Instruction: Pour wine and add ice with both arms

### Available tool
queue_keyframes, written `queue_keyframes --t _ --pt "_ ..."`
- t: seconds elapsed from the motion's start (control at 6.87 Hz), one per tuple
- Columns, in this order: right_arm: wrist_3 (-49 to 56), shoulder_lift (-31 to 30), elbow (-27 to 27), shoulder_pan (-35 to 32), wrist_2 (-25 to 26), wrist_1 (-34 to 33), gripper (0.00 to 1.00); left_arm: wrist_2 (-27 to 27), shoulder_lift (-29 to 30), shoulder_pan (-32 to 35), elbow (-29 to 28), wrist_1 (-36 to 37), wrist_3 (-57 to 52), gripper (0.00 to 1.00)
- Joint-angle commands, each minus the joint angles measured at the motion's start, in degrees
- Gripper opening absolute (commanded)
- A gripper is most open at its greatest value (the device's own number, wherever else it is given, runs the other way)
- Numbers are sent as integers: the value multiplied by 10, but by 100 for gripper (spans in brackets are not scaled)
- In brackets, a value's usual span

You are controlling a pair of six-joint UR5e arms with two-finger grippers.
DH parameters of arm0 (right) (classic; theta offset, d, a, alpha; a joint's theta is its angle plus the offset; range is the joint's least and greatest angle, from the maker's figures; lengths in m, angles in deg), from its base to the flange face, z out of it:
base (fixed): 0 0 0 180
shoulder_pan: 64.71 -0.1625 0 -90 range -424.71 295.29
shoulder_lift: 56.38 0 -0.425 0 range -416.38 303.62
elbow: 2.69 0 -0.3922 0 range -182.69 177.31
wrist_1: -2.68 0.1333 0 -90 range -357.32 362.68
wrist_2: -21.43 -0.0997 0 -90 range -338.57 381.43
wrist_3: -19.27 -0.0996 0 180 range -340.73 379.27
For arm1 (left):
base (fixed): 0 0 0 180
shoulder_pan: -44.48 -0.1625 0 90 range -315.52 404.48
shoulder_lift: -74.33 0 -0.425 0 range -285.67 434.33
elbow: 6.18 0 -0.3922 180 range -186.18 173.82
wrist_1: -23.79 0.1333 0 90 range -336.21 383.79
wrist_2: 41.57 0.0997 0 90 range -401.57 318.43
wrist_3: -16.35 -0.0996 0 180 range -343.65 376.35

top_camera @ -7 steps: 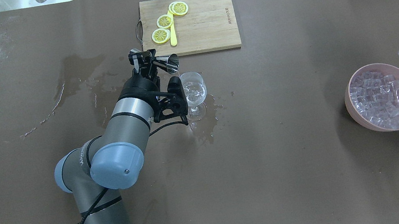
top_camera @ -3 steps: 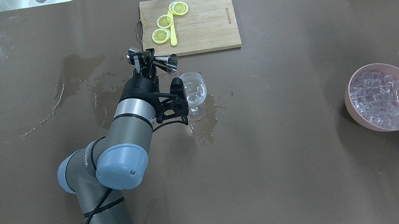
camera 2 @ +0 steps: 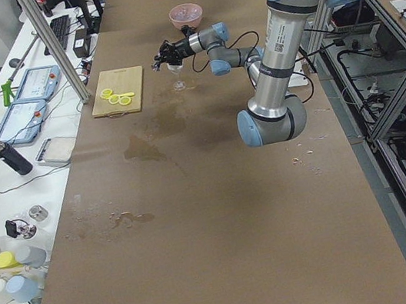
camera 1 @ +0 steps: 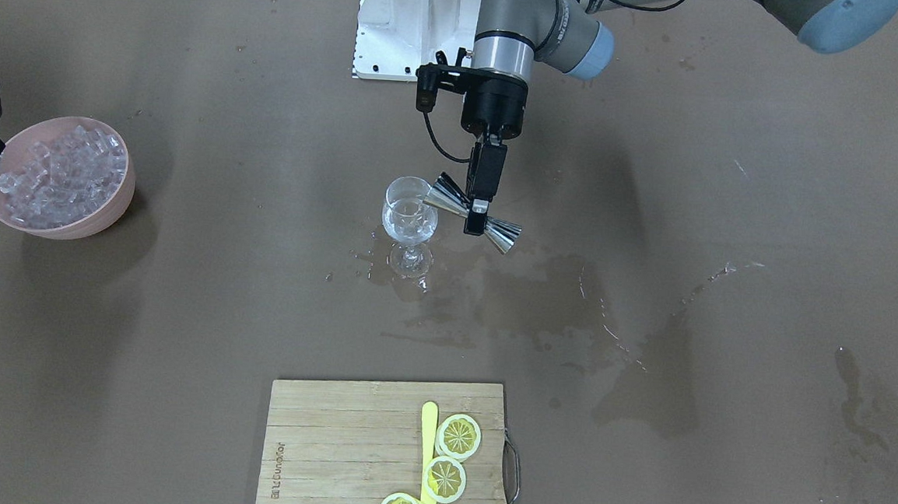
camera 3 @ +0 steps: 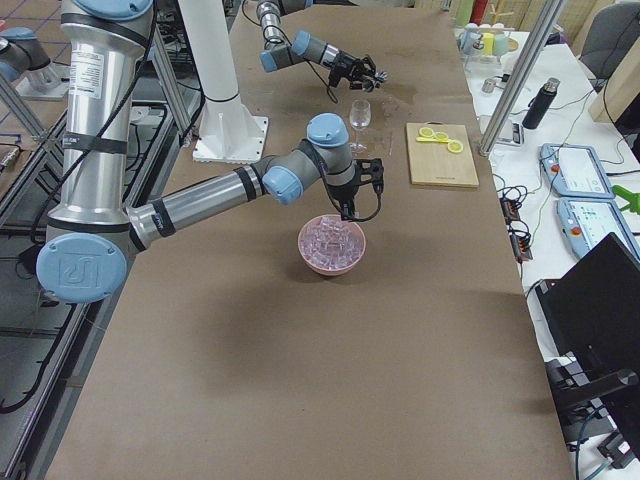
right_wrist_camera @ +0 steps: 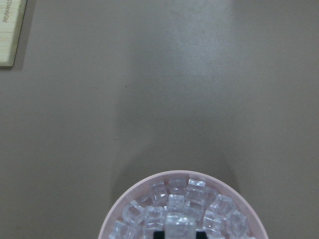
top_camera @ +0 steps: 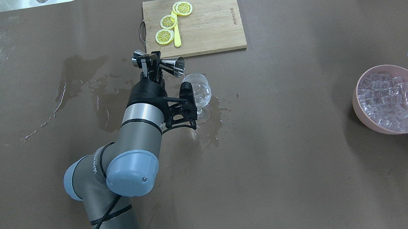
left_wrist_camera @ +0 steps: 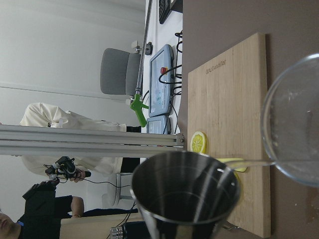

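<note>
Left claw: the left gripper [top_camera: 152, 63] is closed round the narrow waist of the steel jigger [top_camera: 174, 64], holding it nearly on its side
Jigger: its open mouth is at the far-left rim of the wine glass [top_camera: 201, 89]; in the wrist view the cup is dark inside and no liquid shows in it
Just changed: over the last second the left arm's elbow has slid slightly right and towards the near side, and the gripper has barely moved; the jigger's mouth has kept its place at the rim
Wine: a small clear measure [camera 1: 408, 226] lies in the glass, which stands mid-table just near of the cutting board [top_camera: 211, 28]
Meaning: the pour looks finished or nearly so, and the jigger must come away before ice can go in
Right claw: the right gripper [right_wrist_camera: 178, 234] has not moved; its tips seem pinched on one ice cube [right_wrist_camera: 179, 222]
Ice: the heap [top_camera: 392, 102] fills the pink bowl [top_camera: 356, 104], well right of the glass
Risk: wet patches [top_camera: 210, 131] ring the glass foot, so a nudge could slide it
</note>
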Motion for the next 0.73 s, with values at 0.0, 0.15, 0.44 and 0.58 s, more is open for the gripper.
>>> queue_keyframes --t 0.0,0.15,0.44,0.58 --pt "-2 8 1 0 -1 -1 19 9 9 -4 0 17 -1 0" --pt "-1 9 0 0 -2 -1 19 9 9 -5 2 17 -1 0" --pt "-2 9 0 0 -2 -1 19 17 8 -6 0 23 -6 0" --pt "-2 10 2 0 -3 -1 19 39 10 -6 2 31 -26 0"
